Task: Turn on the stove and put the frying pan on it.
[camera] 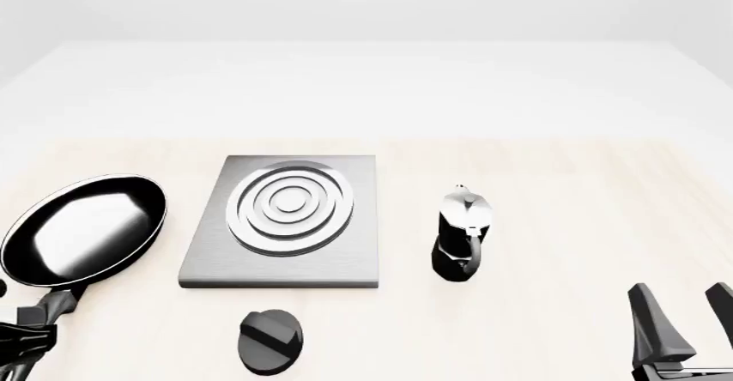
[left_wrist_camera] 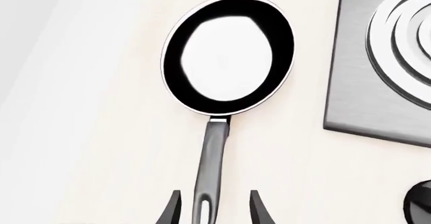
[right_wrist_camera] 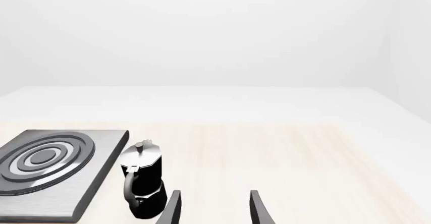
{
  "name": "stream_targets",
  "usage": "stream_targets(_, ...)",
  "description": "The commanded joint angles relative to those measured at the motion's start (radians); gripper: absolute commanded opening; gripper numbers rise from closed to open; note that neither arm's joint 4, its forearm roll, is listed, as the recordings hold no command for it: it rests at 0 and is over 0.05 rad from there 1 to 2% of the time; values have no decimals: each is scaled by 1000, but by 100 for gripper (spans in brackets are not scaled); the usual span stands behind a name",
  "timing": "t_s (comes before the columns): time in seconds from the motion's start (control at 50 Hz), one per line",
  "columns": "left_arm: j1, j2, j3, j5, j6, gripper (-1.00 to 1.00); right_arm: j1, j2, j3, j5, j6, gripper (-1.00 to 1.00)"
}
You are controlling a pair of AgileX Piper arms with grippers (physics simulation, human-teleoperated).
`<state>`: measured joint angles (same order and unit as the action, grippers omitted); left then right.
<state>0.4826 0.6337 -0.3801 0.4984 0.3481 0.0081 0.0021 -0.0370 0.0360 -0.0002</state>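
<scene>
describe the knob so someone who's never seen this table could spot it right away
Find the flat grey stove plate with silver rings in the middle of the table. Just in front of its near edge lies the knob, a separate round black disc with a raised bar. It is flat, unlike the upright moka pot.

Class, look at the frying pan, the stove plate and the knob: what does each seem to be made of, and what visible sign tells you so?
Frying pan: seemingly coated metal; its black inside is glossy with a bright reflection, edged by a thin pale rim. Its handle looks like dark plastic, though that is uncertain.
Stove plate: brushed grey metal, with shiny silver burner rings.
Knob: matte black, probably plastic.
</scene>
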Motion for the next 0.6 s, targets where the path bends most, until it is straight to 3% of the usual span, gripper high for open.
stream_targets(0.02,32,46,21,-55,5,100,0,0,0,0,0,100)
stream_targets(0.6,53,174,47,-191,21,100,0,0,0,0,0,100)
